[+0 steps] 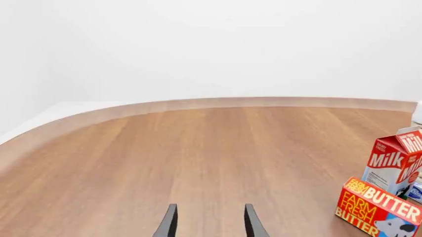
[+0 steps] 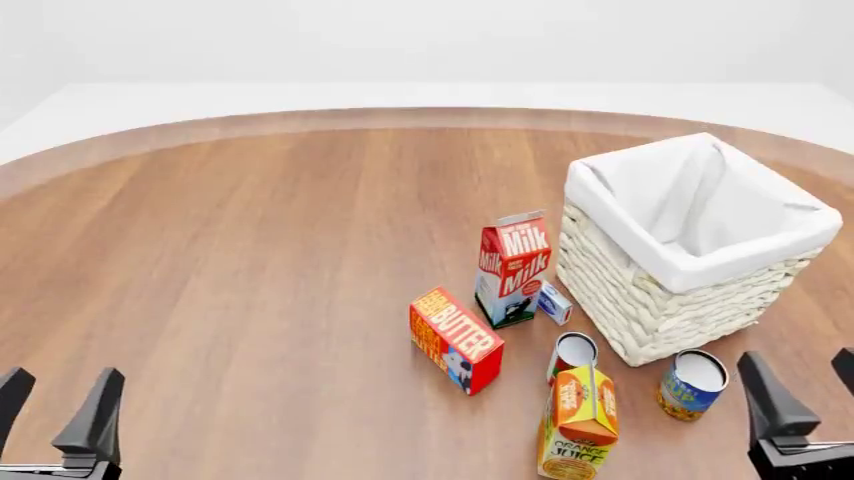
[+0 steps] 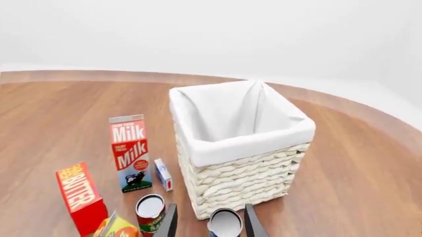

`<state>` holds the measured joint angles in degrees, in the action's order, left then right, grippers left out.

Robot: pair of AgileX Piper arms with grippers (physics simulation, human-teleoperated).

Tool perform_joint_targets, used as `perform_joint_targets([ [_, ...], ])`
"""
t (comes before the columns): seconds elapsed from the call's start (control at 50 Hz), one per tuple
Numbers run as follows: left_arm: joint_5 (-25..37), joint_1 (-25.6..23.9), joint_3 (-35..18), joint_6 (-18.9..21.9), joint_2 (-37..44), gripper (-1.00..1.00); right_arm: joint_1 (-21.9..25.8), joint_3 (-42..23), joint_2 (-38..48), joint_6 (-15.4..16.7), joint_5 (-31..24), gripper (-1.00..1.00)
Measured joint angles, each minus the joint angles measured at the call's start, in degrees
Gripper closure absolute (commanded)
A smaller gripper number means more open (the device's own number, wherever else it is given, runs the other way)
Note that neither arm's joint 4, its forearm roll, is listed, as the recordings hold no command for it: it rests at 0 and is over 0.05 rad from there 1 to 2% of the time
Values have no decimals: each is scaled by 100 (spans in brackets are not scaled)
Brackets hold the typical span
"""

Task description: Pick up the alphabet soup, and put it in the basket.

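The alphabet soup (image 2: 693,384), a short can with a blue label, an orange lower band and a pale top, stands upright just in front of the basket (image 2: 667,320). The basket is big, cream wicker with a white lining. My right gripper (image 2: 806,392) is open, low at the near right, a little right of the can and apart from it. In the right wrist view the alphabet soup (image 3: 225,224) shows ahead between the open fingers of the right gripper (image 3: 211,226), with the basket (image 3: 244,185) behind it. My left gripper (image 2: 56,405) is open at the near left, far from both.
A milk carton (image 2: 513,268), a butter box (image 2: 455,340), a small white-blue box (image 2: 554,302), a red-and-white can (image 2: 573,355) and an orange juice carton (image 2: 578,425) stand left of the soup. The left wrist view shows the left gripper (image 1: 211,227) over bare wood, the milk carton (image 1: 396,163) and the butter box (image 1: 376,207).
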<state>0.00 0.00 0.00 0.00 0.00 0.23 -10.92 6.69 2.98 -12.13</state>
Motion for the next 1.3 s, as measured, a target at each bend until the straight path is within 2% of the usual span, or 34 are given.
perform_joint_targets([
  [0.7, 0, 0, 0, 0, 0, -100, -227, 355, 650, -51, 328, -100],
  [1.08, 0, 0, 0, 0, 0, -100, -400, 772, 1293, -138, 1013, -100],
  [1.3, 0, 0, 0, 0, 0, -100, -495, 972, 1903, -181, 1631, -100],
])
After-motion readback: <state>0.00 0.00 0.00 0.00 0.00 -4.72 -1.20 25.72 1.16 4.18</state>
